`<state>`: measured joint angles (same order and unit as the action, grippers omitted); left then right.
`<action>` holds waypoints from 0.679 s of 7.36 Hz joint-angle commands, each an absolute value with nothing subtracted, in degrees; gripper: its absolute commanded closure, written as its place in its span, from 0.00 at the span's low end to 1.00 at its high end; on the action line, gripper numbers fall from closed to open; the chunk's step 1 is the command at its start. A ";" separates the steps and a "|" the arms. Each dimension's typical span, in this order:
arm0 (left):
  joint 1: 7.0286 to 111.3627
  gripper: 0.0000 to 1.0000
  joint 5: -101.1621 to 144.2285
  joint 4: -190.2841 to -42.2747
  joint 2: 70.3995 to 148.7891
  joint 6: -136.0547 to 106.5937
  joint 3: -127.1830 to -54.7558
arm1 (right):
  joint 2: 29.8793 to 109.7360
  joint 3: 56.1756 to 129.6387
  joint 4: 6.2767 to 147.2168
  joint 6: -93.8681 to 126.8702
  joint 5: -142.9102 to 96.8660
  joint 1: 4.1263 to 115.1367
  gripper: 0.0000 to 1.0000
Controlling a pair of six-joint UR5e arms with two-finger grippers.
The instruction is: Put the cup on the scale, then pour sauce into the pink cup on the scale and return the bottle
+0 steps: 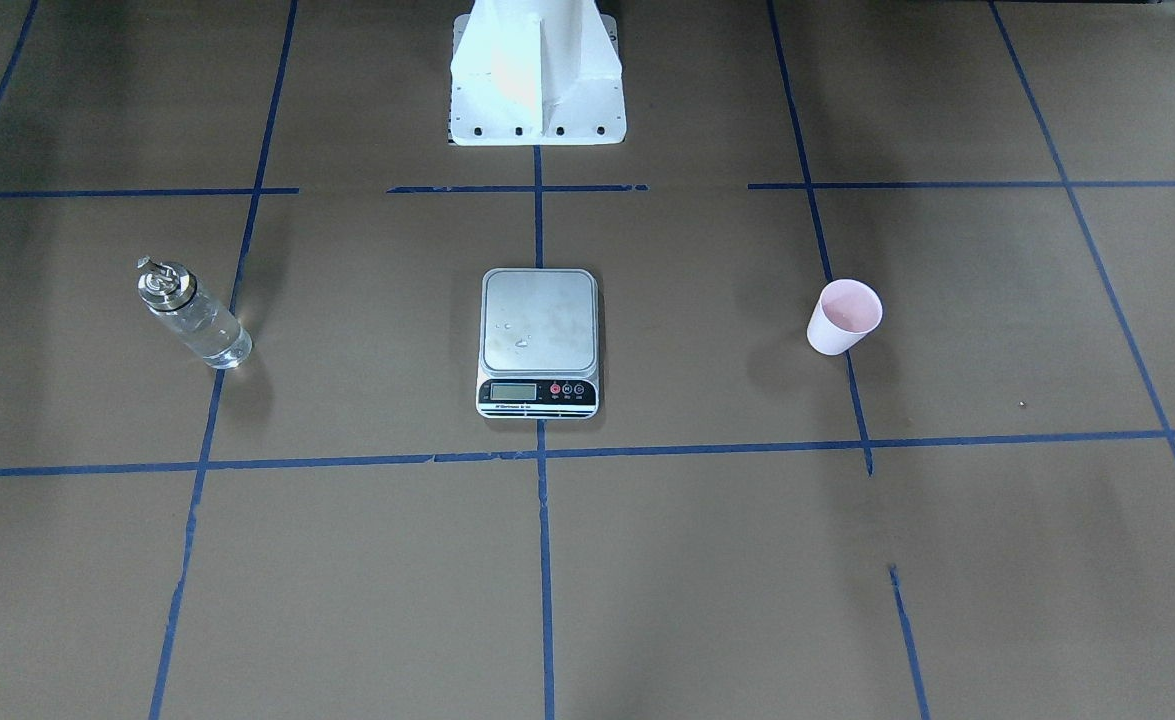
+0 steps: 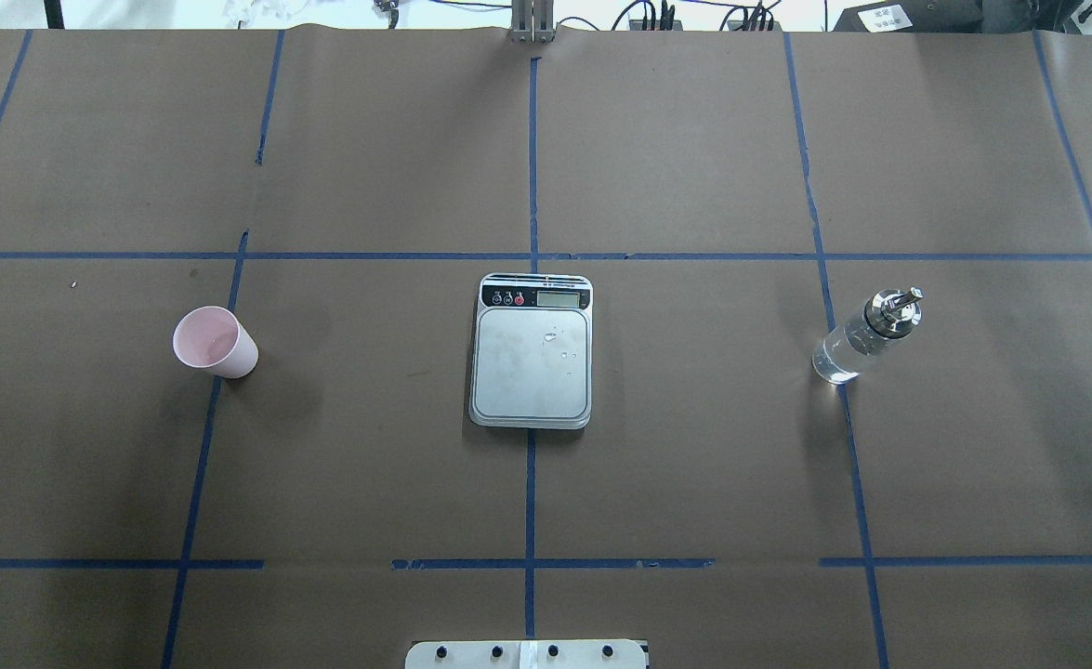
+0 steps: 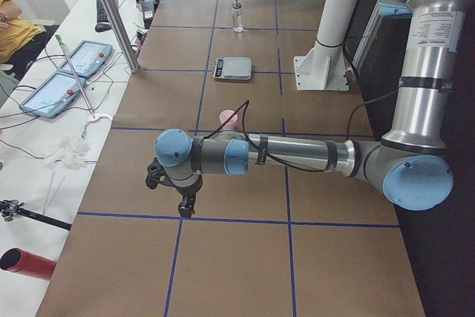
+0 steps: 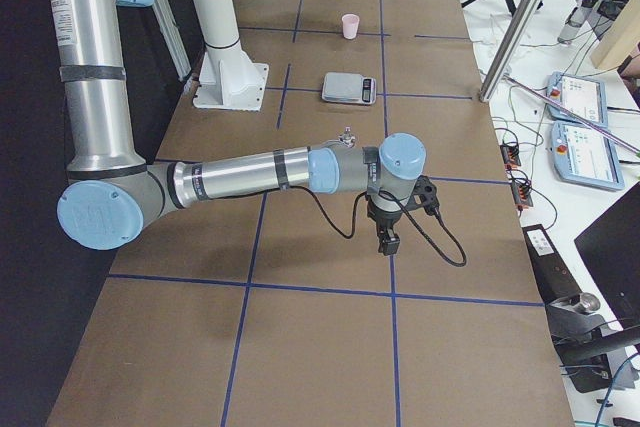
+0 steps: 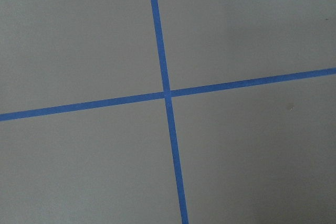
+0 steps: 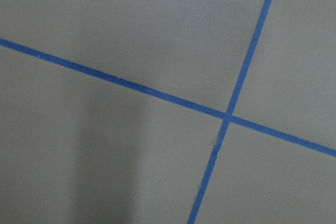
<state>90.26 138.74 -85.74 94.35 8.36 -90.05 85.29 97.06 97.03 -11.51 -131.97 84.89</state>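
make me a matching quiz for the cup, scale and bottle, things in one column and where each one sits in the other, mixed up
Things:
1. cup
2. scale
3. bottle

Places:
A. in the middle, between the other two
B. upright on the robot's right side
C. upright on the robot's left side

Pairs: 1-C, 2-A, 3-B

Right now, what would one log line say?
pale pink tapered cup: on table; flat silver scale: no cup; clear glass bottle: standing, ungripped; left gripper, right gripper: far off
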 commanded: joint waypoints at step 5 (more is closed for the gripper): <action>90.00 0.00 139.13 -86.39 92.38 8.09 -96.15 | 85.25 96.59 96.94 -12.48 -132.27 84.64 0.00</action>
<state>90.16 138.85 -85.81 92.96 8.07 -95.25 85.31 96.44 97.05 -12.60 -131.89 84.67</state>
